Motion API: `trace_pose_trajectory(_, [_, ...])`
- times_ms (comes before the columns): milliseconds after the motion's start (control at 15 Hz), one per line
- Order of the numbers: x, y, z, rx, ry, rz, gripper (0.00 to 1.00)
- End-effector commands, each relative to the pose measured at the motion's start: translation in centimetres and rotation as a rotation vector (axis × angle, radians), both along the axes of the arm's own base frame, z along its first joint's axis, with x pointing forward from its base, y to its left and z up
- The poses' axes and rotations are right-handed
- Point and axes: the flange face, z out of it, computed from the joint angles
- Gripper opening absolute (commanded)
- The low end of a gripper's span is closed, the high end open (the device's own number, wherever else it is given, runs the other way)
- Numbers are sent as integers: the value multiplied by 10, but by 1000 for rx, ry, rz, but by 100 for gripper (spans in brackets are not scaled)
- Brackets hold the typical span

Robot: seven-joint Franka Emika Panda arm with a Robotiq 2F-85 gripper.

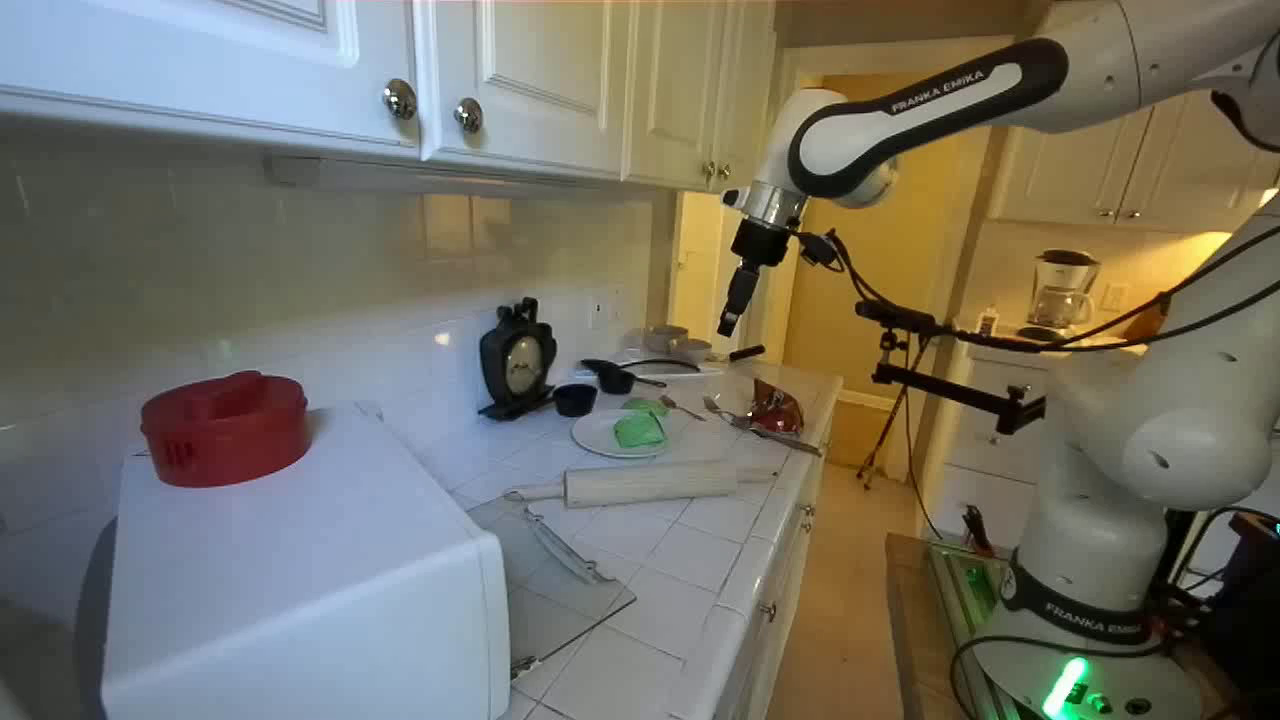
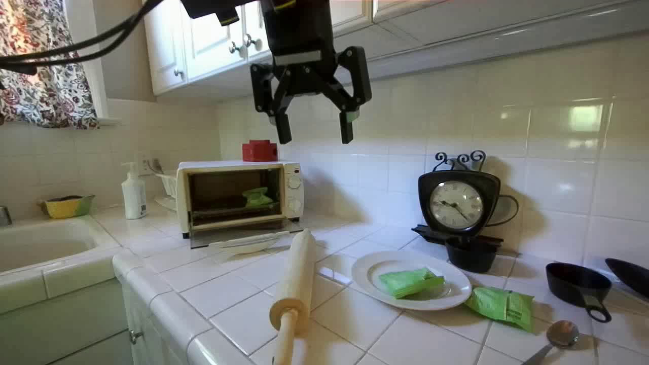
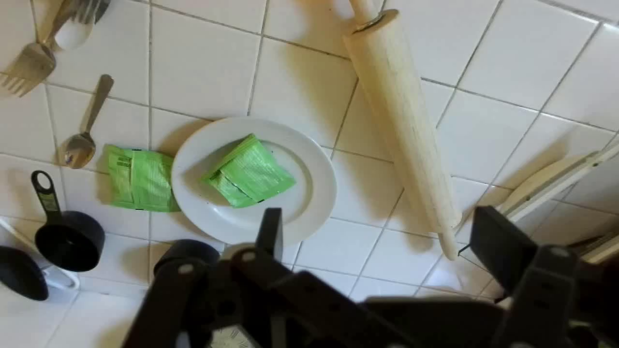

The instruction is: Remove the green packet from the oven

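Observation:
The white oven (image 2: 294, 195) stands on the counter with its glass door (image 2: 238, 235) folded down open; it also shows from behind its side (image 1: 300, 570). A green packet (image 2: 257, 197) lies inside, toward the right of the opening. A second green packet (image 2: 409, 283) lies on a white plate (image 2: 367, 271), and a third (image 2: 502, 306) lies beside the plate. Both show in the wrist view, on the plate (image 3: 251, 174) and beside it (image 3: 142, 181). My gripper (image 2: 315, 134) is open and empty, high above the counter; its fingers also show in the wrist view (image 3: 379, 237).
A wooden rolling pin (image 2: 296, 279) lies between plate and oven door. A black clock (image 2: 459, 203) stands by the wall. A red container (image 1: 226, 430) sits on the oven. Black measuring cups (image 3: 70, 241) and cutlery (image 3: 87, 125) lie past the plate. Wall cabinets (image 1: 530, 80) hang overhead.

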Motion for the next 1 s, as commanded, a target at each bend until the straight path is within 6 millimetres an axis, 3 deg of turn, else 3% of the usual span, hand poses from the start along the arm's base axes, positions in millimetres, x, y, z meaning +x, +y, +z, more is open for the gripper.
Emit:
trace_pose_trajectory(0, [0, 0, 1, 0, 1, 0, 100])
trace_pose_trajectory(800, [-1, 0, -2, 1, -17, 7, 100])
trace_pose_trajectory(933, [12, -2, -5, -16, -75, 58, 100])
